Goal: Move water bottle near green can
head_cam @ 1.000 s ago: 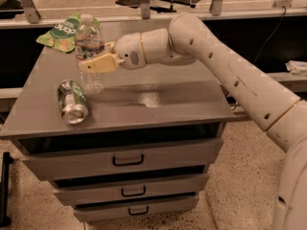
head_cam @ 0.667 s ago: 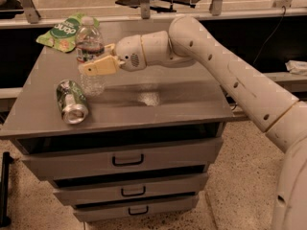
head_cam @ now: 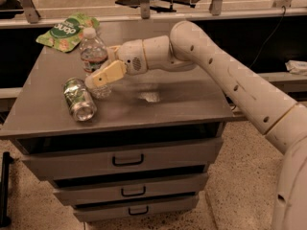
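Nearest to us, on the left of the table (head_cam: pixel 182 104), the green can (head_cam: pixel 79 98) lies on its side. Just behind it, the gripper (head_cam: pixel 97 76) is open around the upright water bottle (head_cam: pixel 92 54). We judge the carrying finished; the bottle is set down and released. Farther left lies a snack bag (head_cam: pixel 67 28).

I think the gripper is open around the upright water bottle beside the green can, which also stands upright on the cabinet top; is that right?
Not quite: the camera view shows the green can lying on its side on the cabinet top, not standing. The rest holds: the gripper is open around the water bottle, which is upright just beside the can.
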`<state>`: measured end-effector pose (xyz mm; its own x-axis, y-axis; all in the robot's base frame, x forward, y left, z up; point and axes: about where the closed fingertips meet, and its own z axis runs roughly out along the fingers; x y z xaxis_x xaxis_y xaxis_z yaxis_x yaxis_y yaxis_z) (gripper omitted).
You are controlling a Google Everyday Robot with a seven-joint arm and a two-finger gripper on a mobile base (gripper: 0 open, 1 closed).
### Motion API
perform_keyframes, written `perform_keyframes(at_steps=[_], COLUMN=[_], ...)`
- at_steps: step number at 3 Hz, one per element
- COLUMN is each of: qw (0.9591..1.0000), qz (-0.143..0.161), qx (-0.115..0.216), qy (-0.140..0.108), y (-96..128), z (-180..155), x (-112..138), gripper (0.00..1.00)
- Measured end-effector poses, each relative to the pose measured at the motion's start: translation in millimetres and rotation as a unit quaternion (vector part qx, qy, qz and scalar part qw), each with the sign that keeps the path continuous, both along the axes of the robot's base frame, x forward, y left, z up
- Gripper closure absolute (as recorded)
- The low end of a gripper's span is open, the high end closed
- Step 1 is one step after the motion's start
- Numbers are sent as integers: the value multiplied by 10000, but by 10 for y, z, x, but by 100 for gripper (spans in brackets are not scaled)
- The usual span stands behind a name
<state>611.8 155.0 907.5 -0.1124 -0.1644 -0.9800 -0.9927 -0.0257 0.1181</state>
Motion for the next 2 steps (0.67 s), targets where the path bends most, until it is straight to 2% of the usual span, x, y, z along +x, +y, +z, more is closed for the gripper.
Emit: perform_keyframes(at_steps=[2], qw=[9999], qz=[-80], qx=[-9], qy=[-94], y=[-104], z=[40], x=[78], gripper=[0])
